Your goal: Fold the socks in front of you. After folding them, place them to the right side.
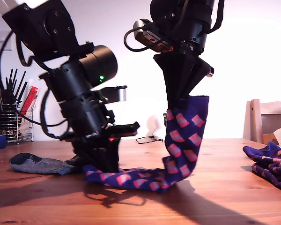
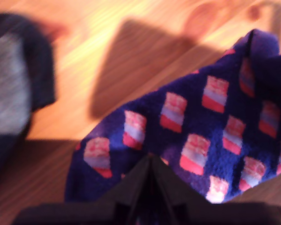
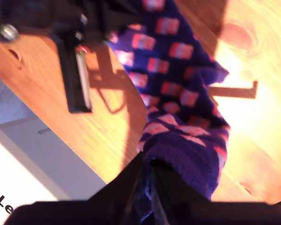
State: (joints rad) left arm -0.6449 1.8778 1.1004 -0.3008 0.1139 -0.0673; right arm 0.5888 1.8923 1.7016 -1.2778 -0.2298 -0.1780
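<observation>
1. Two tools clench one navy-purple knit sock with red-pink checks (image 1: pixel 178 140). My first tool (image 1: pixel 103 165) pins one end low on the brown wooden surface (image 1: pixel 225 201), at 7 o'clock in the exterior view. My second tool (image 1: pixel 178 101) lifts the other end at 12 o'clock.
2. The fold looks only begun: the sock is bent, not yet doubled over.
3. Another checked sock (image 1: pixel 269 161) lies at 3 o'clock, seemingly already set aside; a plain grey-blue sock (image 1: pixel 37 164) waits at 8 o'clock.
4. The frame edge cuts off the 3 o'clock sock, so its fold is unclear. The first wrist view is blurred.
</observation>
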